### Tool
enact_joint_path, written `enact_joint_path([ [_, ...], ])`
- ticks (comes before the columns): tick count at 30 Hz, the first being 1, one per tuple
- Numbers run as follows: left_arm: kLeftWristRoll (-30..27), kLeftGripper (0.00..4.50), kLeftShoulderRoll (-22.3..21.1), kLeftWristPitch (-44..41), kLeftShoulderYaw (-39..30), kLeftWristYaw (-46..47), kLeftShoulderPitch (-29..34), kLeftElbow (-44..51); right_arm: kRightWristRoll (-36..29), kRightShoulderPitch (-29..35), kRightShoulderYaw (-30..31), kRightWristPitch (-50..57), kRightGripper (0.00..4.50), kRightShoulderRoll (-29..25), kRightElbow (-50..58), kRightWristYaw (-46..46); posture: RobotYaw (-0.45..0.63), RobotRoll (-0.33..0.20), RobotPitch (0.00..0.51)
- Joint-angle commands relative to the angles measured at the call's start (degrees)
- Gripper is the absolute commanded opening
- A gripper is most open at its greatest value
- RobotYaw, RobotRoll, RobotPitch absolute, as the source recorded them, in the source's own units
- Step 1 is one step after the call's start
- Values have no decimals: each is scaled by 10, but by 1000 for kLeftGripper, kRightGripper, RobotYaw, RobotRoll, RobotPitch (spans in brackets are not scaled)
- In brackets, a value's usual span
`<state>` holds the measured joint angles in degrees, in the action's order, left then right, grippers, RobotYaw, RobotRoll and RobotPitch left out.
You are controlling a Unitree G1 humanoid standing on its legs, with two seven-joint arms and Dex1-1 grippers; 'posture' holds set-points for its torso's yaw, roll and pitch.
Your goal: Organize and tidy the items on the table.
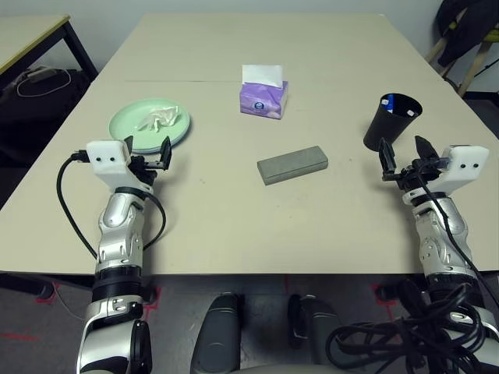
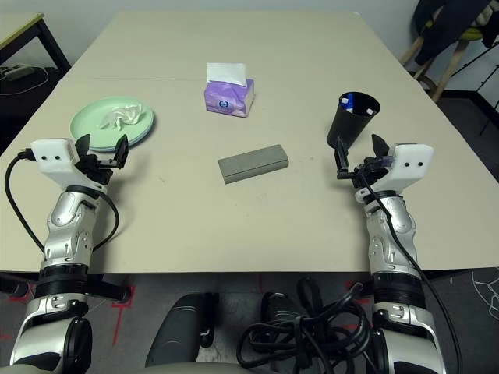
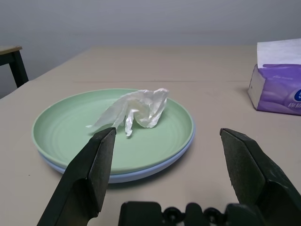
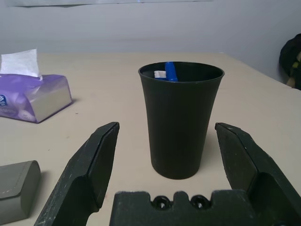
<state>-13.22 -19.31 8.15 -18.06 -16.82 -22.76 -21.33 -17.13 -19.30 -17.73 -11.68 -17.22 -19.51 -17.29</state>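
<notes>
Grey case (image 1: 292,166) crosswise, right end farther; cup (image 4: 181,127) upright.

Even light, soft shadows on tbl (image 1: 226,226).

Matt grey case (image 1: 292,165), crinkled paper tissue (image 3: 136,110)

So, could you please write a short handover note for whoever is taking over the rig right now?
Left gripper: open, empty, near the plates.
Right gripper: open, empty, near the black cup.
Items: mint-green plate on a pale blue plate, crumpled tissue on top; grey case closed, mid-table; purple tissue pack behind it; cup upright at the robot's right, something blue and white inside.
Done: plates stacked.
Left, as I judge it: clear the crumpled tissue off the plate, perhaps line up the case and tissue pack.
</notes>
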Motion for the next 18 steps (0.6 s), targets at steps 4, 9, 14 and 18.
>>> enact_joint_path([
  [4,-7,4500,-5,-12,7,-16,-9,-10,-1,8,-13,20,4481,0,12,28,92,0,91],
  [9,-5,4500,-3,-15,8,-17,-12,-11,2,4,-11,20,4481,-3,7,30,94,0,90],
  [14,-3,4500,-3,-22,8,-12,-13,-10,4,-3,-10,18,4481,-3,3,35,96,0,86],
  [18,-1,4500,-2,-22,9,-6,-14,-10,11,-8,-9,18,4481,-5,0,43,99,0,77],
])
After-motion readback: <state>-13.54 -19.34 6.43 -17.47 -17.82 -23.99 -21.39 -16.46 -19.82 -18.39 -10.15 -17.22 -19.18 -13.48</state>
